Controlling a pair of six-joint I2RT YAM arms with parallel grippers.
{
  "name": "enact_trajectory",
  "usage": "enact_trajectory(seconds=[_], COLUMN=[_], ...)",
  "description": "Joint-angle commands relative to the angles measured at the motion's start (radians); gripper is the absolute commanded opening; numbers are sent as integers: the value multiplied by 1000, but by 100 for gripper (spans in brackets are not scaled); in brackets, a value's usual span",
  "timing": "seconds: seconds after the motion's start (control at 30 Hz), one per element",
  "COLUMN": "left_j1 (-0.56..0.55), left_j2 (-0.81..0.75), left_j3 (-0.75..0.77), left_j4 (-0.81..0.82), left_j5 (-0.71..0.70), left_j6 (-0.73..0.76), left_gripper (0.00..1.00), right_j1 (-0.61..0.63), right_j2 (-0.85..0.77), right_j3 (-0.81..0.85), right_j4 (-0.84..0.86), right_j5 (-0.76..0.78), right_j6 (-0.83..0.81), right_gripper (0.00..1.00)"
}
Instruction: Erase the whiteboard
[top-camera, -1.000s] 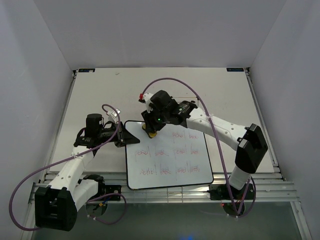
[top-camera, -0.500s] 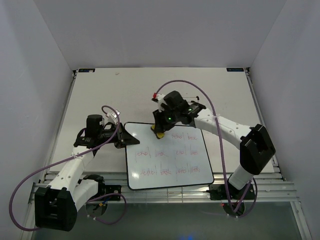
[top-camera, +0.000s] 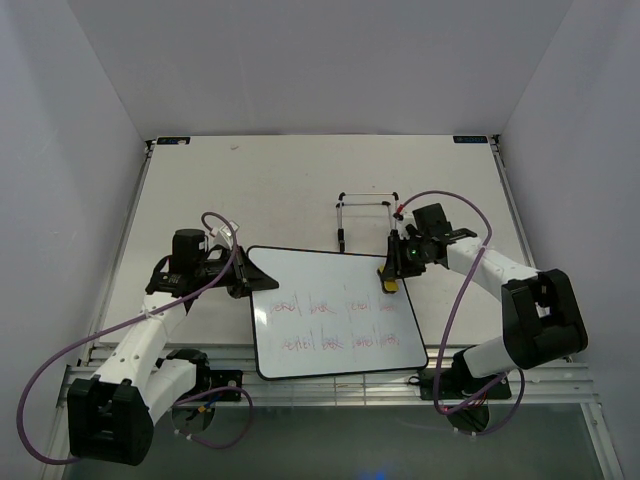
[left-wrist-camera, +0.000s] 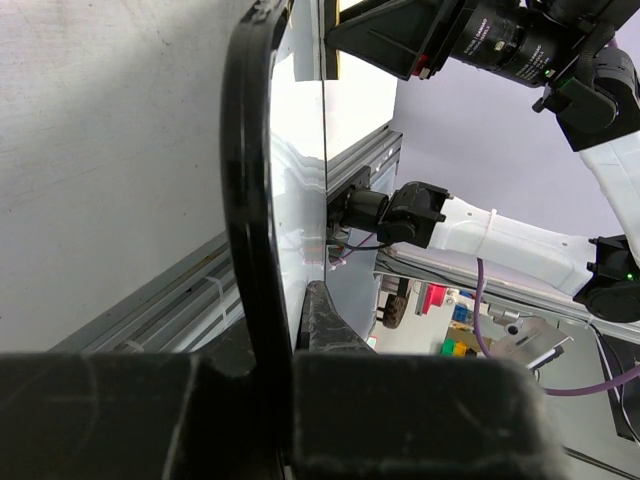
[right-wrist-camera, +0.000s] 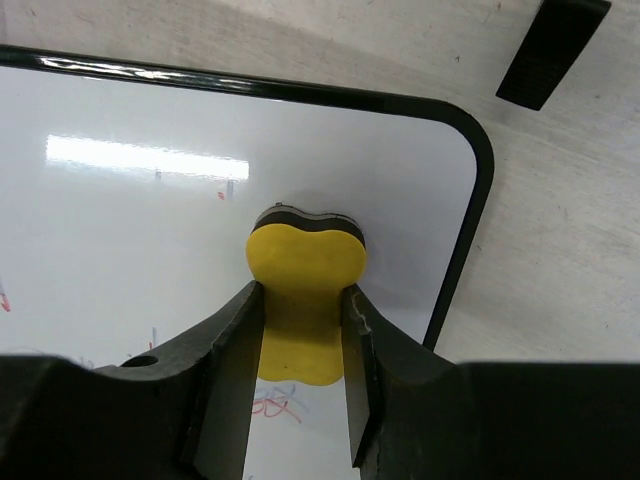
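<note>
White walls stand around a pale worktop (top-camera: 250, 180). From above, the whiteboard (top-camera: 335, 315) lies flat on the near middle of the worktop. Two rows of red writing (top-camera: 338, 342) show on its near part, and the far strip is clean. The left pincer (top-camera: 250, 275) is closed on the board's left edge, close to the far left corner. The right pincer (top-camera: 389, 274) grips a yellow eraser (top-camera: 388, 285) and presses it on the board close to the far right corner. A thin wire stand (top-camera: 365, 196) lies on the worktop just past the board's far edge.

In the left wrist view, the board's black frame runs up between the two dark fingers, which pinch it from both sides.

In the right wrist view, the eraser (right-wrist-camera: 305, 265) sits tight between the two fingers (right-wrist-camera: 232, 370). It touches the white board (right-wrist-camera: 150, 220) near the round corner. A few red marks show just below it.
</note>
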Motion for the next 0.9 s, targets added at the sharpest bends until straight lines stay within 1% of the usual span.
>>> enact_trajectory(seconds=[0.0, 0.07, 0.1, 0.17, 0.2, 0.3, 0.37, 0.43, 0.47, 0.5, 0.57, 0.6, 0.67, 0.7, 0.77, 0.8, 0.87], left_j1=[-12, -12, -12, -11, -11, -12, -12, -12, -11, -12, -12, -11, -11, -12, -12, -12, -12], left_j2=[-15, -4, 10, 24, 36, 44, 44, 42, 41, 39, 31, 30, 30, 30, 28, 25, 25], left_j3=[37, 35, 38, 39, 40, 40, 40, 39, 40, 40, 39, 39, 40, 40, 40, 40, 40], left_j4=[106, 106, 106, 107, 107, 109, 109, 106, 104, 104, 103, 103, 101, 101, 99, 98, 96], left_j5=[-300, -310, -311, -316, -316, -316, -322, -328, -333, -336, -342, -351, -354, -354, -359, -365, -369], left_j6=[276, 275, 275, 275, 275, 278, 276, 278, 281, 281, 281, 281, 281, 282, 282, 279, 279], left_gripper=[0, 0, 0, 0, 0, 0, 0, 0, 0, 0, 0, 0, 0, 0, 0, 0, 0], right_j1=[47, 127, 201, 282, 356, 456, 474, 471, 462, 420, 357, 287, 218, 154, 92, 36, -20], right_j2=[29, 24, 26, 41, 49, 89, 119, 141, 147, 150, 132, 118, 89, 87, 92, 99, 138], right_j3=[7, 54, 74, 122, 168, 241, 263, 279, 279, 269, 204, 175, 99, 79, 26, 15, -7], right_j4=[-20, -14, -14, -11, -9, 7, -2, -29, -51, -71, -60, -39, -31, -31, -31, -31, -29], right_j5=[-113, -141, -140, -138, -121, -109, -94, -33, 0, 18, -18, -32, -26, -20, -11, 12, 26], right_j6=[-6, 20, 34, 54, 81, 109, 112, 94, 85, 76, 63, 63, 59, 54, 42, 42, 36], right_gripper=[37, 37, 37, 37, 37, 37, 36, 36, 37, 37, 38, 38, 38, 38, 38, 38, 38])
